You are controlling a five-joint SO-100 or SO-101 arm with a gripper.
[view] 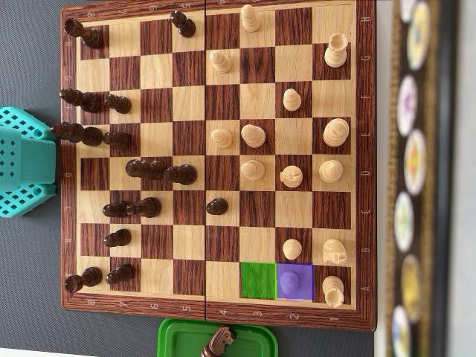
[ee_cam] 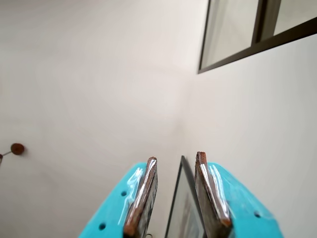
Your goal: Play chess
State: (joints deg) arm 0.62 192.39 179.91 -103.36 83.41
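The chessboard (view: pixel 186 160) lies flat on the grey tabletop (view: pixel 30 297). At its bottom edge in the overhead view, a light pawn (view: pixel 291 280) stands on a purple-tinted square beside a green-tinted one (view: pixel 258 280). Just below the board, a dark knight (view: pixel 219 342) rests in a green tray (view: pixel 178 338). In the wrist view, the hand (ee_cam: pixel 176 161) points at a wall, fingers apart, empty.

We see a dark-framed window (ee_cam: pixel 257 29) on a pale wall (ee_cam: pixel 89 74), with a small brown knob (ee_cam: pixel 17 148) at wrist view's left. In overhead view, round blurred discs (view: pixel 407 100) run down the right edge.
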